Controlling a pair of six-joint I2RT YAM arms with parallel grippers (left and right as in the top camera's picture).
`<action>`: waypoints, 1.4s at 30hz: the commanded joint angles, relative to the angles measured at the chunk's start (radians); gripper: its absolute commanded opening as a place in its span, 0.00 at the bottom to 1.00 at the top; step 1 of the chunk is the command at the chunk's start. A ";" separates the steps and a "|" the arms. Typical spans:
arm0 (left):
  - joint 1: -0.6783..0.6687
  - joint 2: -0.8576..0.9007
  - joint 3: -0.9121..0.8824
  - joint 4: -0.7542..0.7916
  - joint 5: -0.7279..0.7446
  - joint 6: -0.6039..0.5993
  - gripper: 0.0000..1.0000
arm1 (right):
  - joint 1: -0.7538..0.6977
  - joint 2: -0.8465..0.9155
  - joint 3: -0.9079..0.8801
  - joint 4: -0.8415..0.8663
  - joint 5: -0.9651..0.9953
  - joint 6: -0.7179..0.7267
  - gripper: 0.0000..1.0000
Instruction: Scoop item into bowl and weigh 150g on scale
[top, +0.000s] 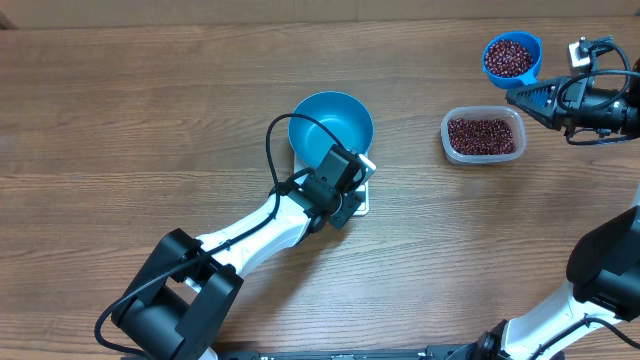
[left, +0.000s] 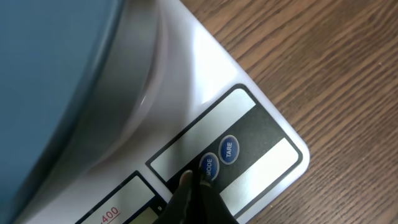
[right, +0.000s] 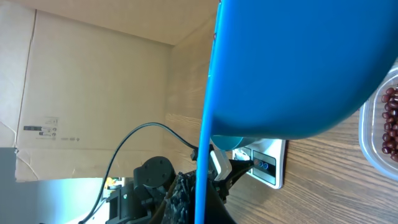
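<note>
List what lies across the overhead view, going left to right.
Left arm's base → teal bowl → clear tub → right arm's wrist. The scoop overlaps the tub sideways, so it is left out.

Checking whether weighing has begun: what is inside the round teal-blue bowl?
Nothing shows: the round teal-blue bowl looks bare inside. The left arm hides its near edge. The dark red-brown beans sit in the clear plastic tub and the small blue scoop.
</note>
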 joint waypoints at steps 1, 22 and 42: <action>0.002 0.008 -0.003 0.001 -0.023 -0.017 0.04 | -0.003 -0.041 0.031 0.003 -0.023 -0.022 0.04; 0.002 0.028 -0.003 0.011 -0.023 -0.024 0.04 | -0.003 -0.041 0.031 0.003 -0.023 -0.022 0.04; 0.002 0.040 -0.003 0.016 -0.026 -0.025 0.04 | -0.003 -0.041 0.031 0.003 -0.016 -0.022 0.04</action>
